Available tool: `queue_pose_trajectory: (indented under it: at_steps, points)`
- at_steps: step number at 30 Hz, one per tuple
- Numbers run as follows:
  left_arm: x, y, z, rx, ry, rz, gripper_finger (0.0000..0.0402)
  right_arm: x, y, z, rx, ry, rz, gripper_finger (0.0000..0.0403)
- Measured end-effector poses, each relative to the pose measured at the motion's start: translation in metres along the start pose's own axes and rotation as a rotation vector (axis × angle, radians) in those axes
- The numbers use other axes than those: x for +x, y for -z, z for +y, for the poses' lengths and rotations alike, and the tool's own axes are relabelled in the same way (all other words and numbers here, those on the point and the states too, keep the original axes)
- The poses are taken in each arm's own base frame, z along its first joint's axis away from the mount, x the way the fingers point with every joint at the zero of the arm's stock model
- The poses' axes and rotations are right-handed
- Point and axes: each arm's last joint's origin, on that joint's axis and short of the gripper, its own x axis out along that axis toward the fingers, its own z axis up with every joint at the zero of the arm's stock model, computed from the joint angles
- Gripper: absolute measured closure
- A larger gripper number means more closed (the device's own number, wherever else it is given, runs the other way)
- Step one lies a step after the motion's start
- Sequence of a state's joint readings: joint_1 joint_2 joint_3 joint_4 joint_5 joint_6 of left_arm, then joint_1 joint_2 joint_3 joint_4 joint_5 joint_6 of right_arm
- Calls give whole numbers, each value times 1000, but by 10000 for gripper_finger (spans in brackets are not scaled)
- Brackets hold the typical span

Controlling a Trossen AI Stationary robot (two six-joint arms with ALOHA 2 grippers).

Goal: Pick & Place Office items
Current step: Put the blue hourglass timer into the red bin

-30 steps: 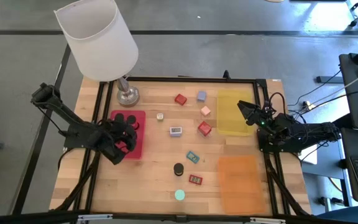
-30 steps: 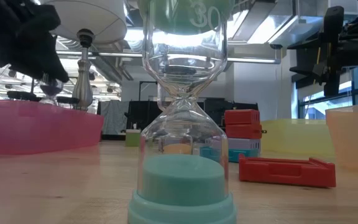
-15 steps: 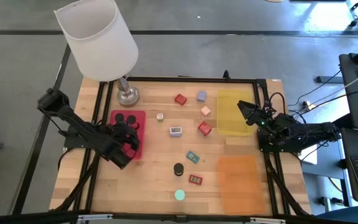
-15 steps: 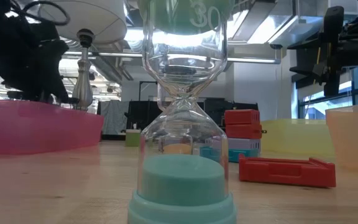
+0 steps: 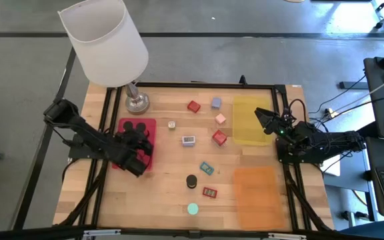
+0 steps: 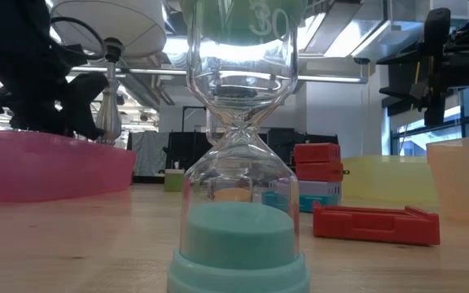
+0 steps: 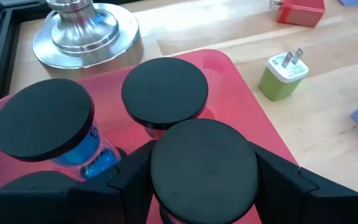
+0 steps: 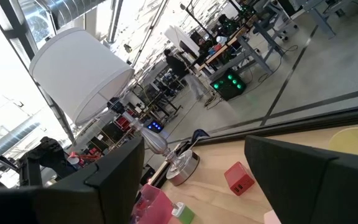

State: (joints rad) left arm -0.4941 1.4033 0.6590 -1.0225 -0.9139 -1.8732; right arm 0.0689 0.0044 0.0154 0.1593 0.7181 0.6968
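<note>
Wooden table (image 5: pixel 172 200), red tray (image 5: pixel 121 127), yellow tray (image 5: pixel 249 123), orange tray (image 5: pixel 255 193), lamp base (image 5: pixel 137 101), scattered office items (image 5: pixel 209 167)

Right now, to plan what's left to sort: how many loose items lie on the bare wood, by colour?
Red items: 3
Teal items: 2
Black round piece: 1
White rectangle: 1
Pink block: 1
Lavender block: 1
Green-white plug: 1
Total: 10

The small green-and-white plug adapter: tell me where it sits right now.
In the high view the small green-and-white plug adapter lies on the wooden table, just right of the red tray and up-left of the white rectangular block. The left wrist view shows it beside the tray's corner.
</note>
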Motion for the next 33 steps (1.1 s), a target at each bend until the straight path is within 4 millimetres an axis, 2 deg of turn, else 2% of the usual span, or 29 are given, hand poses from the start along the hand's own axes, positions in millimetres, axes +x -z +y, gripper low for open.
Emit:
queue_pose_trajectory:
  at_steps: [14,23,28,33]
  points:
    - [2,0,-5,24,31,-6,181,0,0,0,0,-1,0,121]
    - [1,-1,-8,26,43,0,128,0,0,0,0,0,0,121]
    - [-10,-7,-12,62,41,18,100,0,0,0,0,-1,0,121]
    - [-29,-23,-17,131,23,10,92,0,0,0,0,0,0,121]
